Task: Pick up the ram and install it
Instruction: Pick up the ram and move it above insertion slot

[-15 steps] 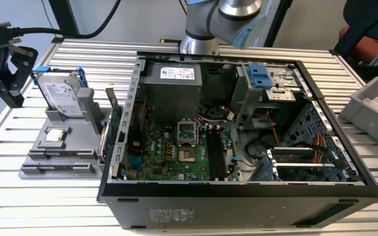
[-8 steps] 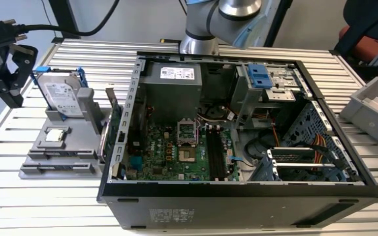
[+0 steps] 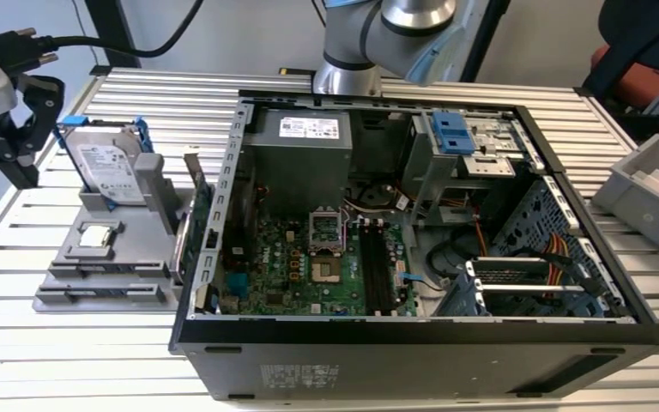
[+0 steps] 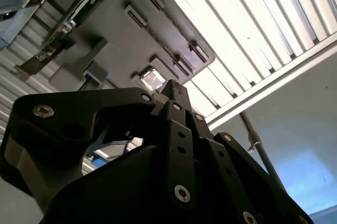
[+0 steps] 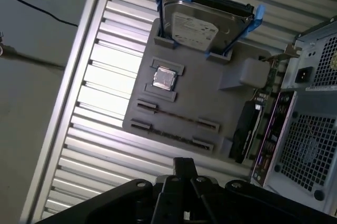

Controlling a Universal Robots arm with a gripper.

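fingers (image 5: 184, 167) pressed together, empty, near the gray tray (image 5: 210, 103) with ram (image 5: 176, 117) and white-labelled hard drive (image 5: 195, 27).

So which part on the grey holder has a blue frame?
The hard drive, standing upright in the holder; the small silvery processor chip beside it lies flat, unframed.

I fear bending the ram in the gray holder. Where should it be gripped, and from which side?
Probably at mid-length, pinching its two flat faces from straight above: the ram seems to stand on its long edge in the holder, and brackets hold both ends.
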